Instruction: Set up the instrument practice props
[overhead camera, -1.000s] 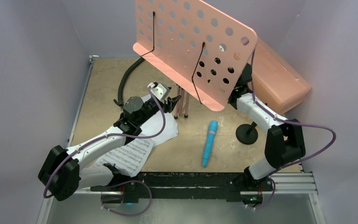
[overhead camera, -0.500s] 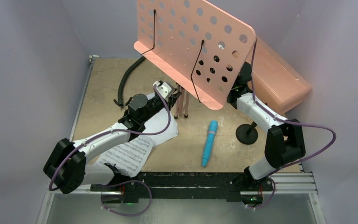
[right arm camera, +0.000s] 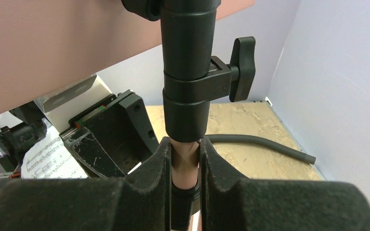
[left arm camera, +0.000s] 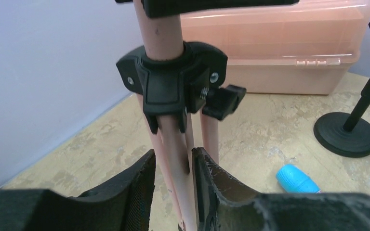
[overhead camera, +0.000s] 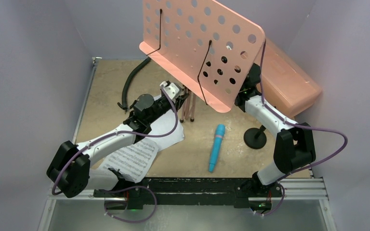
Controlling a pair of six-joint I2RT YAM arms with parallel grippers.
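Note:
The pink perforated music stand (overhead camera: 197,43) stands at the back, its tripod legs (overhead camera: 189,103) folded together. My left gripper (overhead camera: 177,96) is part open round one pink leg (left arm camera: 178,159) just below the black leg hub (left arm camera: 173,82). My right gripper (right arm camera: 185,154) is shut on the stand's pink pole under the black clamp collar (right arm camera: 188,96); in the top view it is hidden behind the desk. Two white sheet-music pages (overhead camera: 132,161) lie under my left arm. The blue microphone (overhead camera: 216,147) lies flat beside the black round-base mic stand (overhead camera: 255,137).
A curved black hose (overhead camera: 132,79) lies at the back left. A large translucent pink box (overhead camera: 289,82) sits at the back right against the wall. Purple walls close in both sides. The black rail (overhead camera: 197,185) runs along the near edge.
My left gripper has moved forward and right onto the folded tripod legs. The stand's desk has shifted slightly. My right arm has stayed on the pole.

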